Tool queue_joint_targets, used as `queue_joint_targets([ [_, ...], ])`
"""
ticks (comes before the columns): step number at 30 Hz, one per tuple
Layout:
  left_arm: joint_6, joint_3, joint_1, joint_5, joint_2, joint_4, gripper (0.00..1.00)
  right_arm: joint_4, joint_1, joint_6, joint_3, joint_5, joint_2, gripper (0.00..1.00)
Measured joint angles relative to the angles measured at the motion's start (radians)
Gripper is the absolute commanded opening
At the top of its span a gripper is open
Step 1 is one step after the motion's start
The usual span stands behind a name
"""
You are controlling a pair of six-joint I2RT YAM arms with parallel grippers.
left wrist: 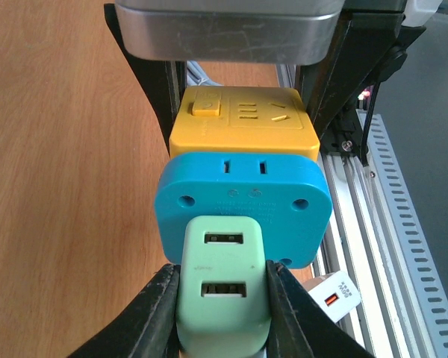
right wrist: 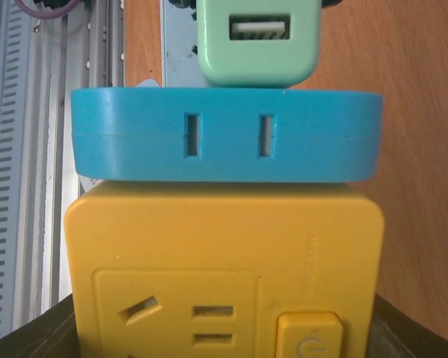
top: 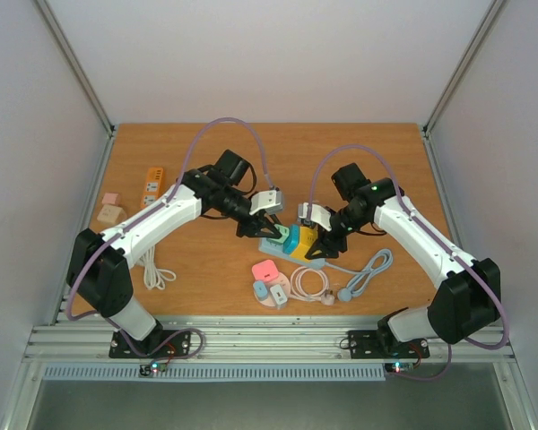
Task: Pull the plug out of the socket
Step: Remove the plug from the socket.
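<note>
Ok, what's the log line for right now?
left jaws: shut on mint-green plastic USB plug | right jaws: gripping yellow plastic socket cube | plug: seated in blue oval adapter

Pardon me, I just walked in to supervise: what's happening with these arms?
The left end effector is shut on a mint-green USB charger plug, which sits plugged into a flat blue plastic adapter. That adapter is joined to a yellow socket cube, which the right end effector grips from both sides. All three pieces are joined; the plug has not yet come out.
</note>
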Motion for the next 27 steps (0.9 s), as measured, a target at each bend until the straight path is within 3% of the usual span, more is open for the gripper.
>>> queue_joint_targets([
  [19, -0.005, 0.0, 0.038, 0.054, 0.0, -0.001, 0.01, 0.028, 0.0, 0.003, -0.002, -0.011, 0.001, 0.01],
  [27, -0.02, 0.0, 0.009, 0.006, 0.0, 0.005, 0.01, 0.012, 0.0, 0.006, -0.003, -0.003, 0.003, 0.01],
])
